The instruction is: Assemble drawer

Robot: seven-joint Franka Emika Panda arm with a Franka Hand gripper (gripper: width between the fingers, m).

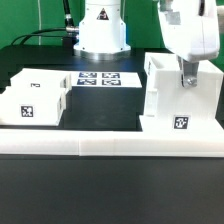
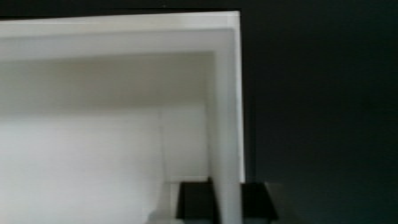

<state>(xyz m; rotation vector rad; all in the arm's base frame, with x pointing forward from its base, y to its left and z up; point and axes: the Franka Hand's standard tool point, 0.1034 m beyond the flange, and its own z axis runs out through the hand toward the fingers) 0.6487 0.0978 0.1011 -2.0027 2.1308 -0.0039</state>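
The drawer housing (image 1: 165, 108), a tall white box with a square tag on its front face, stands on the black table (image 1: 110, 108), just off the marker board (image 1: 97, 77) toward the exterior view's right. The trays (image 1: 35, 100), low, white and tagged, sit on the marker board's other side, well apart from the housing. I cannot tell clearly where one tray ends and the next begins.

The gripper (image 1: 183, 82) hangs over the housing's top edge, farther from the marker board than the housing's near wall. In the wrist view the gripper (image 2: 226, 197) straddles a thin upright white wall of the housing (image 2: 107, 110), and its black fingers (image 2: 192, 198) lie flush against both faces, closed down to the wall's thickness.

The robot base (image 1: 103, 35) rises behind the marker board. A long low white border wall (image 1: 110, 148) runs in front of it, along the table's near side. The wall behind is bright green, with cables (image 1: 40, 35) trailing beside the base.
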